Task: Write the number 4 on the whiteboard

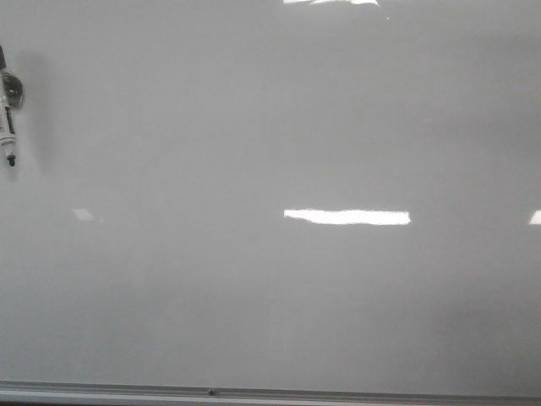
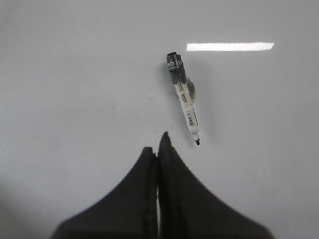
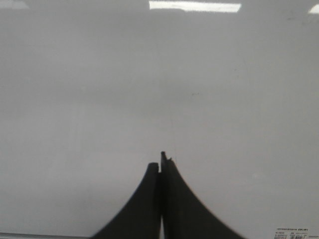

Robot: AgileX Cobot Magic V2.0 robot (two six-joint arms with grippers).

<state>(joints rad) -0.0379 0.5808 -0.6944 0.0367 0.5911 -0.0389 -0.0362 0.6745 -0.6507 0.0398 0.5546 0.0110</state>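
The whiteboard fills every view, glossy grey-white with bright light glares. No number 4 shows on it. A marker pen with a white barrel and a bare black tip lies at the board's far left edge; in the left wrist view the marker lies just beyond my left gripper. That gripper is shut with nothing between its black fingers and does not touch the marker. My right gripper is also shut and holds nothing, hovering over bare board.
A thin metal edge strip runs along the near side of the board. A small printed label shows at one corner of the right wrist view.
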